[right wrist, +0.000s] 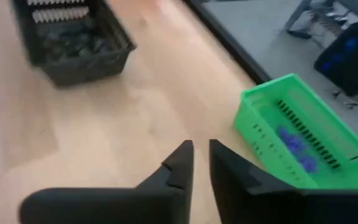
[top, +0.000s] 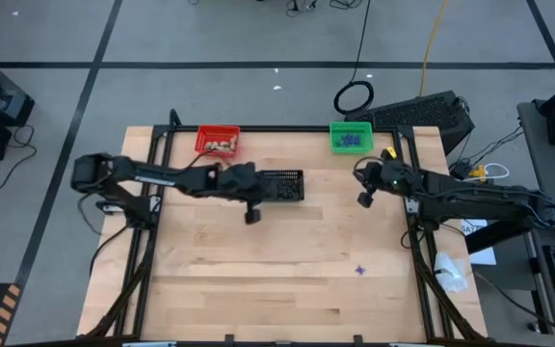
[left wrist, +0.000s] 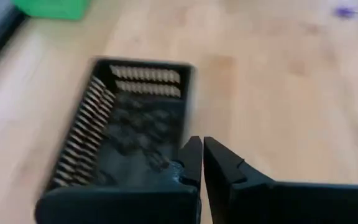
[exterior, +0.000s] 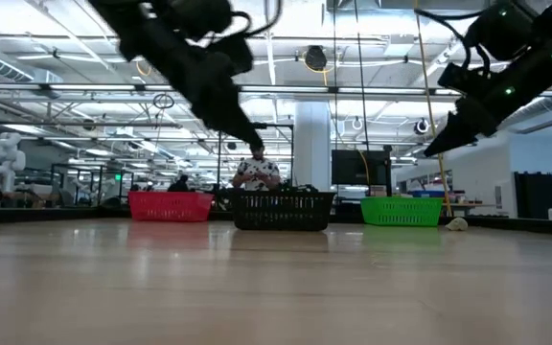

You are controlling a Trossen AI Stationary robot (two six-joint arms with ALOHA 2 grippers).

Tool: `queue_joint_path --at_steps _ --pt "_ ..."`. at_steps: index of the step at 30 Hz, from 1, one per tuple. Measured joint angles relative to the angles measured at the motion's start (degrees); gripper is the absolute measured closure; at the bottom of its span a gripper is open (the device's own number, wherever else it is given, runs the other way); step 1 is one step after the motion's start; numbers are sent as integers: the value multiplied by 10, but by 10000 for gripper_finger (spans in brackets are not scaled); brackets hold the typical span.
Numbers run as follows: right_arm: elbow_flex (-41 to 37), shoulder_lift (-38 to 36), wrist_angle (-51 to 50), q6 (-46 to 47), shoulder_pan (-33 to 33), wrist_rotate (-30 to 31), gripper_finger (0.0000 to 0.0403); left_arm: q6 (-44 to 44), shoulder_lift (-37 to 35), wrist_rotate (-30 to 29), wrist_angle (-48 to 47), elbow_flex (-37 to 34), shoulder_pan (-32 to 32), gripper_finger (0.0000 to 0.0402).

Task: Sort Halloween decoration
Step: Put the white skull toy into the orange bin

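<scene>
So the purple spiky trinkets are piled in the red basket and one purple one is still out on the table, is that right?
Not quite. The purple spiky trinkets are in the green basket, as the right wrist view shows; in the high view the red basket holds pale beige lumps. One purple trinket does lie loose on the table.

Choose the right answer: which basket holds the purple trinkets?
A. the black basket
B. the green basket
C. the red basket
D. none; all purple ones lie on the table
B. The right wrist view shows purple trinkets lying inside the green basket; the high view shows them there too, with only one purple piece loose on the table.
</scene>
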Motion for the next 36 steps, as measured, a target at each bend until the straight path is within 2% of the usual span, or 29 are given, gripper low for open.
queue_joint_path --at_steps 4,8,13,16,20,23,28,36 --pt "1 21 14 -2 -30 -18 327 -21 -64 27 99 -92 -18 400" --pt "0 56 5 4 -84 -26 286 -36 -118 27 168 -171 -31 401" --pt "28 128 -33 12 -145 -98 254 -36 -164 22 222 -236 -41 402" --pt "62 175 -80 2 -164 -123 250 -36 -180 20 241 -254 -41 402" --pt "124 241 -186 -10 -180 -123 249 -32 -197 20 264 -278 -40 402" --pt "157 280 -223 -56 -182 -121 250 -32 -204 27 290 -298 -33 402" --pt "169 321 -242 -158 -186 -115 250 -32 -208 41 354 -336 -21 402" --pt "169 369 -252 -213 -214 -108 250 -23 -208 43 410 -372 -10 402"
